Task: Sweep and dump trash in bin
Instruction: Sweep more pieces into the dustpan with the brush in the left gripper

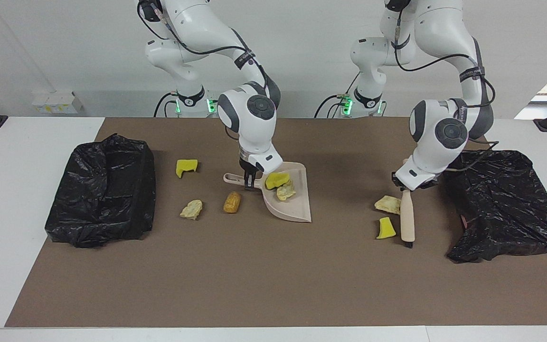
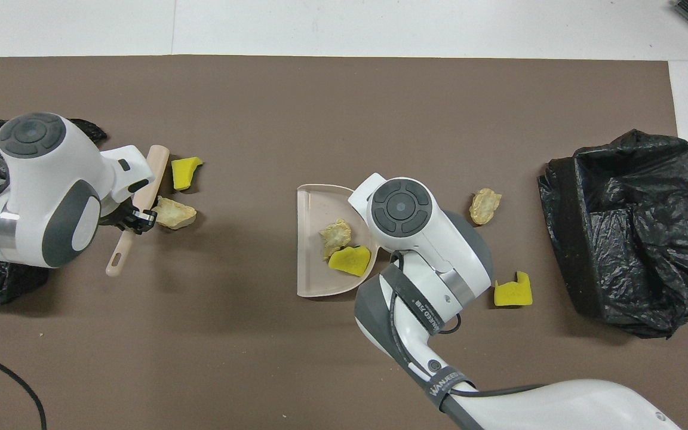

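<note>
With the left hand (image 1: 405, 186) clamped on the brush (image 1: 406, 219) at frame right beside 2 trash lumps (image 1: 388, 204), sweeping low toward the dustpan (image 1: 291, 202), gripped by the right hand (image 1: 250, 179) at center, should work best.

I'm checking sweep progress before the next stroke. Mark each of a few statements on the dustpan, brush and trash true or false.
1. The dustpan holds two pieces of trash. True.
2. The left gripper holds the brush. True.
3. The orange-brown piece lies in the dustpan. False: it lies on the mat beside the dustpan.
4. The right gripper is open and hangs over a bin. False: it is shut on the dustpan's handle.
5. The brush is beside a beige chunk and a yellow wedge. True.
</note>
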Controlling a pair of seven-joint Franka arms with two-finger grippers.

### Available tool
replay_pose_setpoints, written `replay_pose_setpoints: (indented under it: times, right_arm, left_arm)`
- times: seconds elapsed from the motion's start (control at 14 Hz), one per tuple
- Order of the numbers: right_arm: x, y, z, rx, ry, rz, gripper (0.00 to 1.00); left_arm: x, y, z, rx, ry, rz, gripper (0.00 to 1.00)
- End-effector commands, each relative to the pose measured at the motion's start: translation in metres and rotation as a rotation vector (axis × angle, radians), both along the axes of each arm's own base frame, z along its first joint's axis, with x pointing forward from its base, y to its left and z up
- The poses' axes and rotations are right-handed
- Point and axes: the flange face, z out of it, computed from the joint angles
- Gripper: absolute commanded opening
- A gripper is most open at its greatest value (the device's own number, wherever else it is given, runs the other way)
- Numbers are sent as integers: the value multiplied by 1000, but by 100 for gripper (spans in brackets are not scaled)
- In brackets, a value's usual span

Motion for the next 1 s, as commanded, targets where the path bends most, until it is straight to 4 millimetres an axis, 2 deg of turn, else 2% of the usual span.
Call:
replay_pose_setpoints:
  times: [0.0,0.14,0.29,0.36,0.5,0.64,0.71,0.93]
  right_arm:
    - [0,9,-5,13,-11,-19,0]
    - [0,9,-5,13,-12,-23,0]
    - [0,9,-5,14,-13,-25,0]
    - [0,9,-5,13,-12,-25,0]
    - [0,9,-5,14,-13,-25,0]
    - [0,10,-5,14,-13,-23,0]
    - [0,10,-4,14,-13,-25,0]
    - [2,9,-4,15,-17,-26,0]
  left_arm:
    - [-34,-32,-2,-42,46,-11,0]
    - [-49,-65,-4,-95,53,-17,0]
    - [-61,-111,-3,-140,30,-40,0]
    - [-69,-132,-1,-151,30,-14,0]
    - [-95,-190,6,-180,19,57,0]
    - [-110,-230,5,-266,20,143,0]
    - [-116,-250,11,-328,21,210,0]
    - [-117,-262,17,-447,95,388,0]
